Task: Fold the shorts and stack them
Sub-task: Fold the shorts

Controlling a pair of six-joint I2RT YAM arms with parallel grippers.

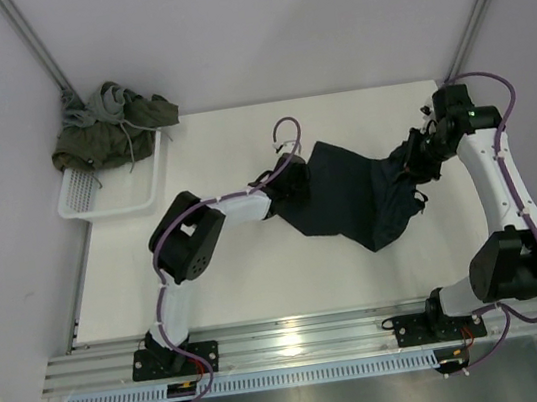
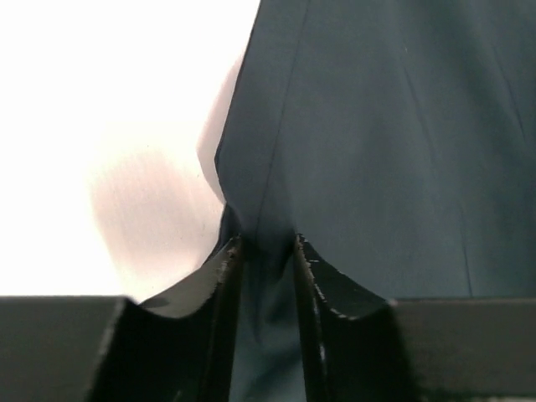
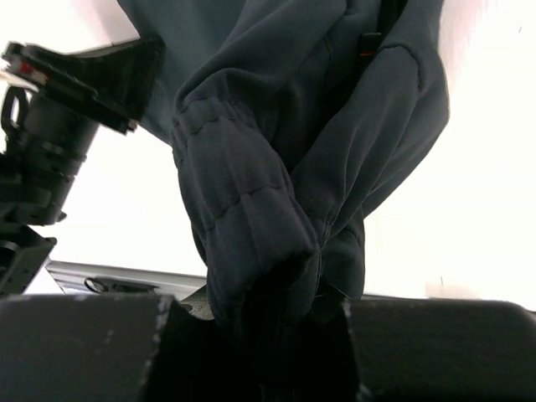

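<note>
While both pincers grip it, the navy shorts are spread over the table centre, long axis running L–R between the arms.

- Left gripper: jaws narrow, pinching a flat cloth edge. Fabric extends away from it toward the right arm.
- Right gripper: clamped on the bunched, ribbed end; cloth crumpled there.
- Near corner droops toward the arm bases.
- Olive shorts w/ grey shorts are heaped on the basket at far left, well apart.

Judgement: each arm is nearest its own end, so the fold prob. goes end-to-end along that axis.
</note>
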